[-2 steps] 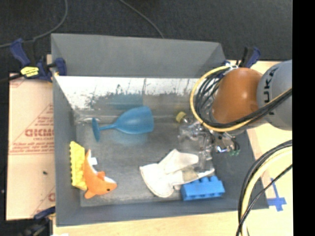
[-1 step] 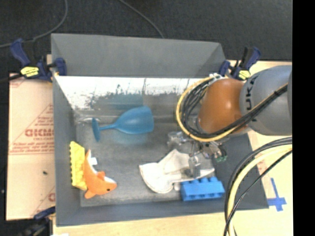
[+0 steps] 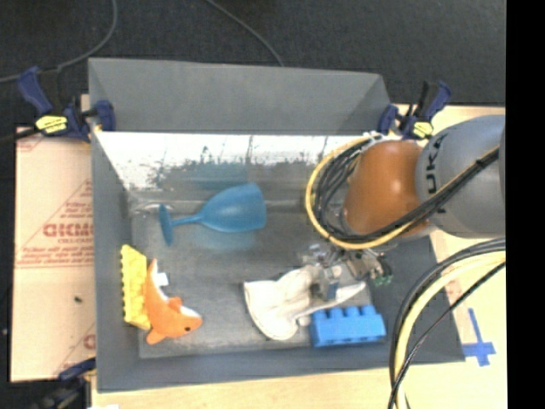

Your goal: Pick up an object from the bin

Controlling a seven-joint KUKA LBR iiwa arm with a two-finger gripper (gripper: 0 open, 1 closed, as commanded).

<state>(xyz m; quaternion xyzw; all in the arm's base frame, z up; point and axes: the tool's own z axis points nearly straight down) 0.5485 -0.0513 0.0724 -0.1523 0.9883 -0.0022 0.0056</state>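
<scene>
My gripper [image 3: 330, 286] is low in the bin's right front part, right over a crumpled white cloth [image 3: 274, 307]. Its metal fingers reach down onto the cloth's right end, and folds of cloth lie around them. A blue toy brick [image 3: 346, 325] lies just in front of the gripper, touching the cloth's edge.
A blue plastic goblet [image 3: 220, 214] lies on its side near the back wall, stem pointing left. At the front left an orange toy fish [image 3: 167, 312] rests against a yellow studded brick [image 3: 133, 285]. The arm's orange cover and cables hang over the bin's right side.
</scene>
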